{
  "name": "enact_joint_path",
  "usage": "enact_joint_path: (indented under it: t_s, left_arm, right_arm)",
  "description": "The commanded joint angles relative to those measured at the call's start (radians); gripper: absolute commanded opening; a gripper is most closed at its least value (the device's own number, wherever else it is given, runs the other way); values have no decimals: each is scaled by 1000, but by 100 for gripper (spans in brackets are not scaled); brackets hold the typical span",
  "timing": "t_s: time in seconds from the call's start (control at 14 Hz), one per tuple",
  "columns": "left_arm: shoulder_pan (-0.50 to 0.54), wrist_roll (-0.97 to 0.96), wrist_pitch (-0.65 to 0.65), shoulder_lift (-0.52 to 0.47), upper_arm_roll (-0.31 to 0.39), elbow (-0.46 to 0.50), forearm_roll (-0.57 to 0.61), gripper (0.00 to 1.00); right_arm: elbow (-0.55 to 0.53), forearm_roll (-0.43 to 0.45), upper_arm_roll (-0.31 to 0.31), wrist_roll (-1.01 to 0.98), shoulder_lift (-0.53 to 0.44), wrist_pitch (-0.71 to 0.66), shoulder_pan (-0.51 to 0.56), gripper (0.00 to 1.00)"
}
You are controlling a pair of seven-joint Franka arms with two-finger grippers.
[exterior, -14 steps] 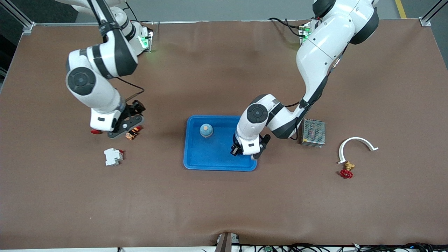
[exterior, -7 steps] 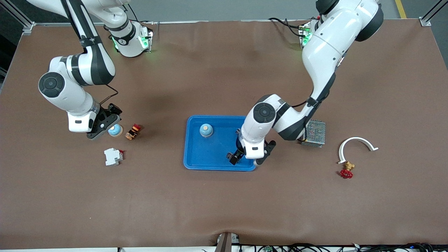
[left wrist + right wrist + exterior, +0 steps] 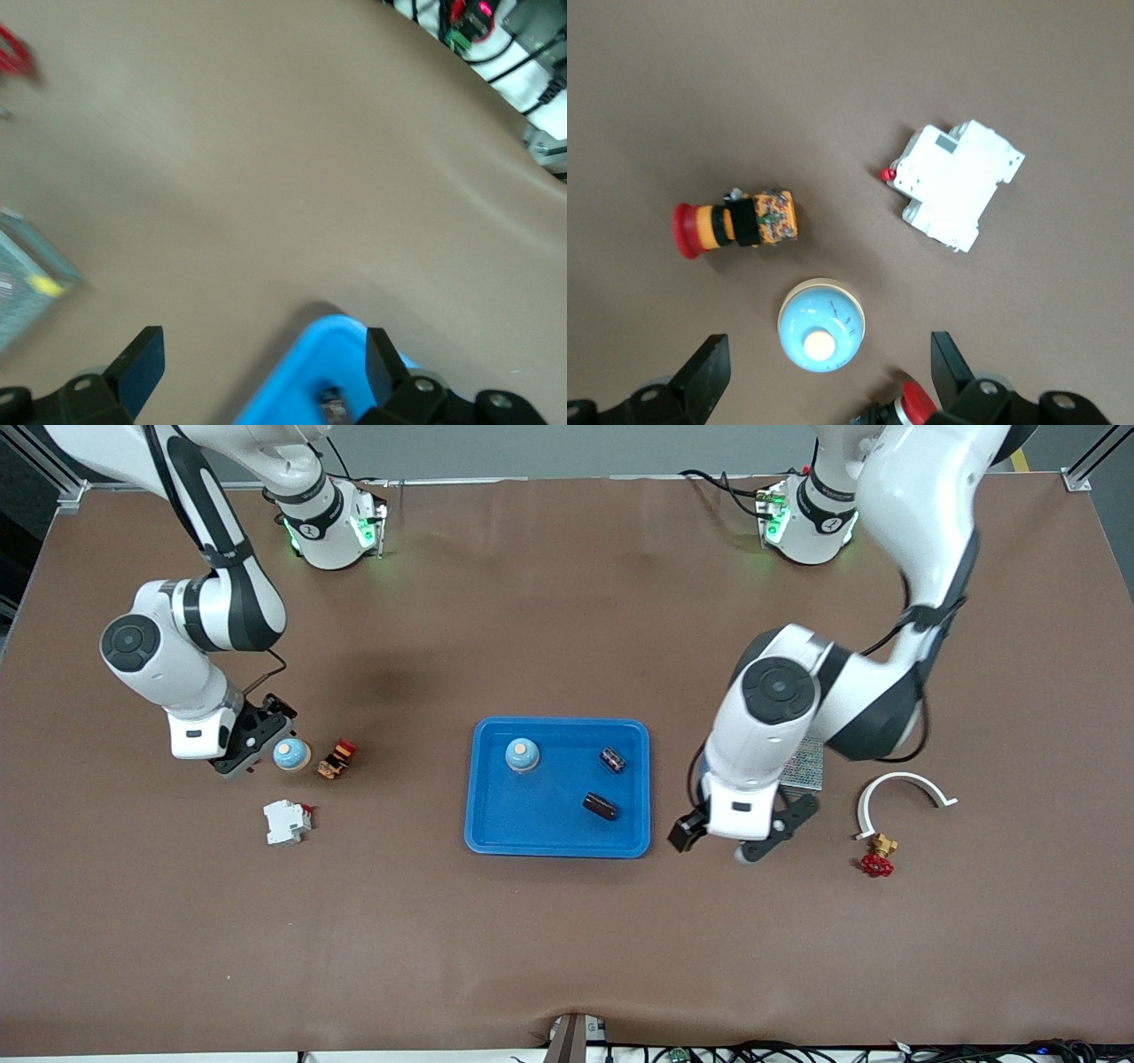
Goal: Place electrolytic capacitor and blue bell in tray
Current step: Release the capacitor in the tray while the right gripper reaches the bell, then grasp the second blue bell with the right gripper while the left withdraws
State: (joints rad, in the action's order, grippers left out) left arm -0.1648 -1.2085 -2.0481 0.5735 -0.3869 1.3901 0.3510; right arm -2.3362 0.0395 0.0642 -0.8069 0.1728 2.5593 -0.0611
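The brown table (image 3: 549, 939) carries a blue tray (image 3: 496, 837) at its middle. In the tray stand one blue bell (image 3: 522, 755) and two dark capacitors (image 3: 612, 759), lying apart. A second bell (image 3: 291, 754) sits on the table toward the right arm's end, just beside the right gripper (image 3: 257, 746), whose jaws are spread. The left gripper (image 3: 722, 841) hangs over bare table beside the tray, jaws spread, holding nothing.
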Motion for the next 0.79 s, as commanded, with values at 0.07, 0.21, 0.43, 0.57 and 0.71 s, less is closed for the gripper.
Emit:
enact_joint_path:
  t_s: [0.07,0.21,0.43,0.57,0.71]
  left_arm:
    - [66,151,172,-136,-7,47,-45,100]
    - [108,204,198,-164,-7,50,-87,100]
    - [157,357,270,-220,-7,50,-93,100]
    - [198,406,293,-251,-27,49,-96,100]
    - [220,434,295,-277,-37,47,-156,100]
  right_arm:
    - [-11,13,-20,-21,53,73,38,100]
    - [-17,13,-20,-21,76,97,40,100]
    - [-46,13,-20,-21,94,160,43,100]
    - [-48,13,-20,-23,112,179,44,100]
    - [-48,11,-21,-23,126,187,44,100]
